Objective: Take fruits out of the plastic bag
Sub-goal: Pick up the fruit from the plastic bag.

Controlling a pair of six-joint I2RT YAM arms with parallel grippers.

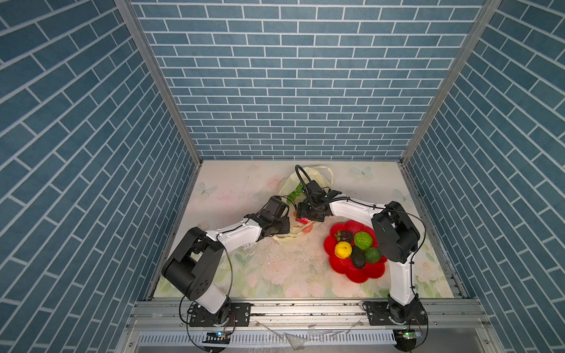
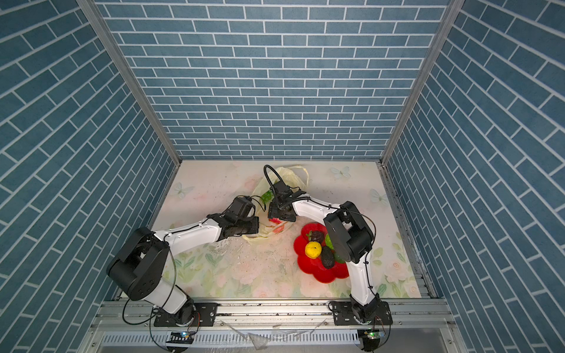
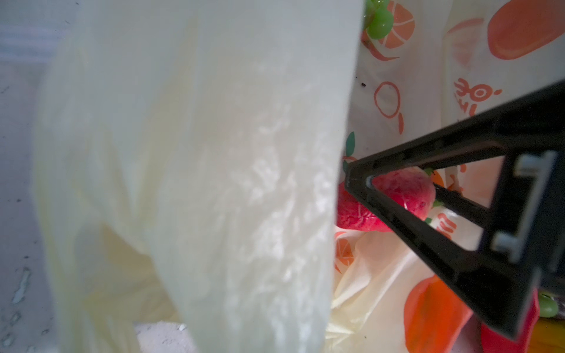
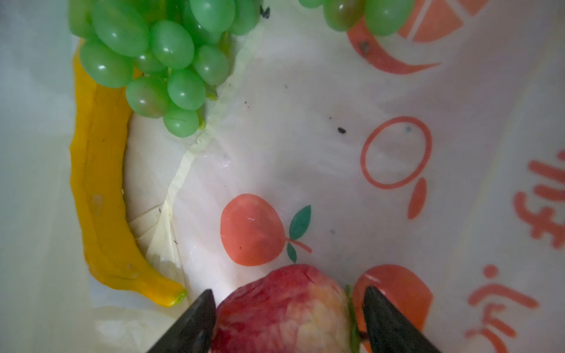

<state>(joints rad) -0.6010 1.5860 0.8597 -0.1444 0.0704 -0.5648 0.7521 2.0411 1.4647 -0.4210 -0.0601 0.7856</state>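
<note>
**Five fruits plated, three left in the bag**

The strawberry [image 4: 284,308] lies inside the plastic bag [image 4: 305,137] on its printed inner wall. The right tool [image 4: 287,293] stands released astride it. One finger is against its flank and the other is just clear of its leafy end, so nothing is lifted yet.

The bag also holds the grape bunch [image 4: 159,61] and, partly under it, the banana [image 4: 101,183]. In both top views the grapes show at about eleven o'clock from the strawberry.

The left tool [image 1: 282,226] is clenched at the bag's seven-o'clock edge. It appears to pinch the film and hold the mouth up, and a raised sheet of that film fills the left wrist view.

At four o'clock from the bag, near it on the bench [image 1: 275,269], sits the red plate [image 1: 360,276]. It carries:
- the lemon [image 1: 343,249]
- a bumpy green fruit [image 1: 363,240]
- a darker green fruit [image 1: 373,255]
- two dark pieces [image 1: 357,257]

By my reckoning the task is past halfway, with the strawberry, grapes and banana left to come out. Anything under the bag's folds is hidden.
</note>
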